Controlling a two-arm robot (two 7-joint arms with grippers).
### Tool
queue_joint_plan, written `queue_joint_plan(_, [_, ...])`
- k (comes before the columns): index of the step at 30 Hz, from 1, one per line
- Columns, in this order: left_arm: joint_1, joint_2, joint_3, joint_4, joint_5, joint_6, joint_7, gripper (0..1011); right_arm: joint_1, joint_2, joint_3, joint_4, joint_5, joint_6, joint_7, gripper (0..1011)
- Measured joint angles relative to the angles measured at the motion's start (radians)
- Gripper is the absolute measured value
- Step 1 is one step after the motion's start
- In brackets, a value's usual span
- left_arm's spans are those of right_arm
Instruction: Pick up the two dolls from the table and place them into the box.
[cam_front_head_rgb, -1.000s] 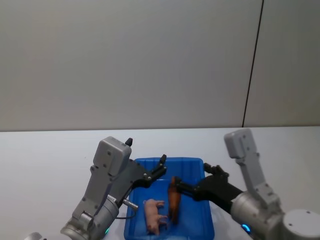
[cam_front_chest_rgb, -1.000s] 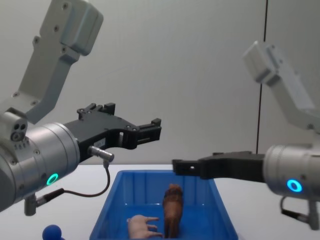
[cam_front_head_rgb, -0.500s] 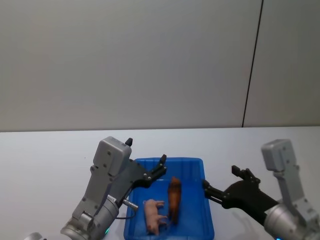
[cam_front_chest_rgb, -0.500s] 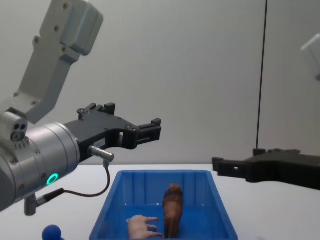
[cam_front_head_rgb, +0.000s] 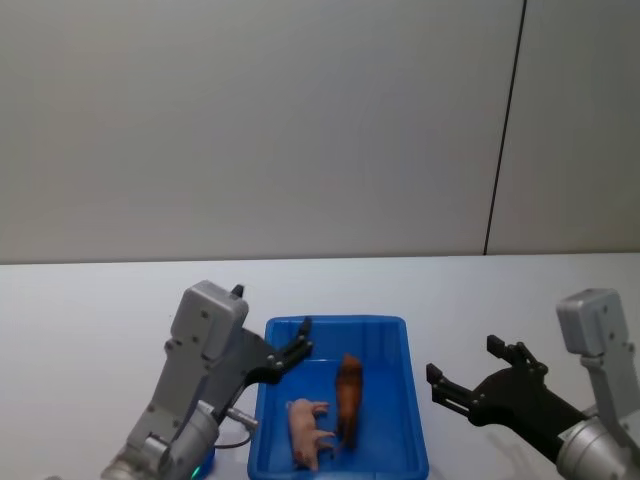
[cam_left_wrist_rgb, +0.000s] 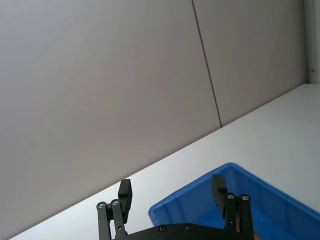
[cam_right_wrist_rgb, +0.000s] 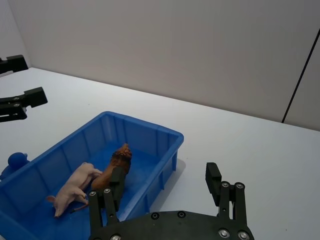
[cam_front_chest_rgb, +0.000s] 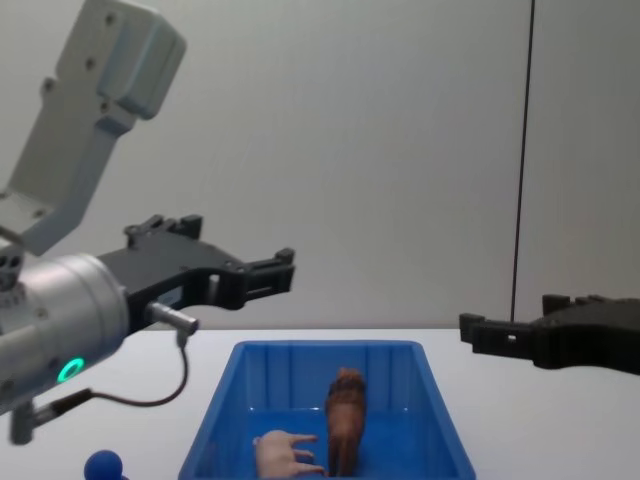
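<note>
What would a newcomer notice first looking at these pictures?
The bright blue bin stands out in the middle of the white table, with a brown lion standing and a pink pig lying on its side inside it. Next come two black grippers, both open and empty: the left gripper raised by the bin's left edge, the right gripper off to the bin's right.

The right pincer (cam_front_head_rgb: 460, 365) has withdrawn from above the box (cam_front_head_rgb: 336, 321), where its fingertips stood at the lion (cam_front_head_rgb: 348, 388) one second ago. It now hangs over the bare bench (cam_front_head_rgb: 520, 300) to the right of the box, jaws apart. The left pincer (cam_front_head_rgb: 298, 343) has drawn back leftward, from over the box interior to the box's left rim.
</note>
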Motion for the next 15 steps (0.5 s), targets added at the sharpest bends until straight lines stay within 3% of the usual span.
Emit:
queue_joint_plan(8, [0.046,0.036,-0.015,-0.029,-0.02,0.031,0.063,1001,-0.011,0.01,0.005,-0.011,0.007,-0.006,-0.001,1001])
queue_joint_plan(15, [0.088,0.06,-0.025,-0.026,-0.064,0.034,0.103,1001,-0.017,0.016,0.007,-0.017,0.01,-0.009,-0.002,1001])
